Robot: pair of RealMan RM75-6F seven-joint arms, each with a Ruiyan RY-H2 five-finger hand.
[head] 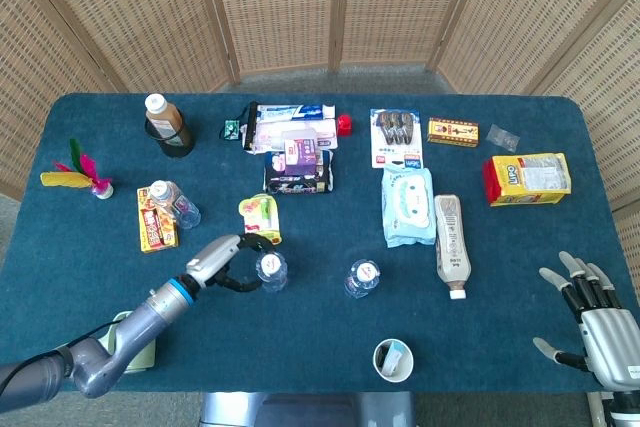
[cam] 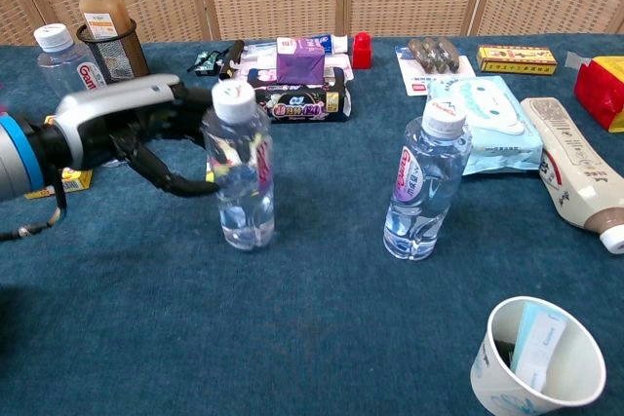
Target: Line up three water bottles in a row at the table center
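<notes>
Our left hand point(cam: 146, 129) has its dark fingers point(cam: 171, 182) wrapped around a clear water bottle point(cam: 241, 172), which it holds upright just above the blue table point(cam: 322, 328), near the middle. We think this bottle is just about in its place. A second water bottle point(cam: 426, 182) stands upright to the right of it, a little apart, so two look lined up. The third water bottle point(cam: 60, 51) waits far off at the left, beside the brown drink bottle point(cam: 105, 9) in its black cup. We would set ours down, then fetch that one. Our right hand point(head: 600, 332) hangs over the table's front right corner, fingers spread, holding nothing.
</notes>
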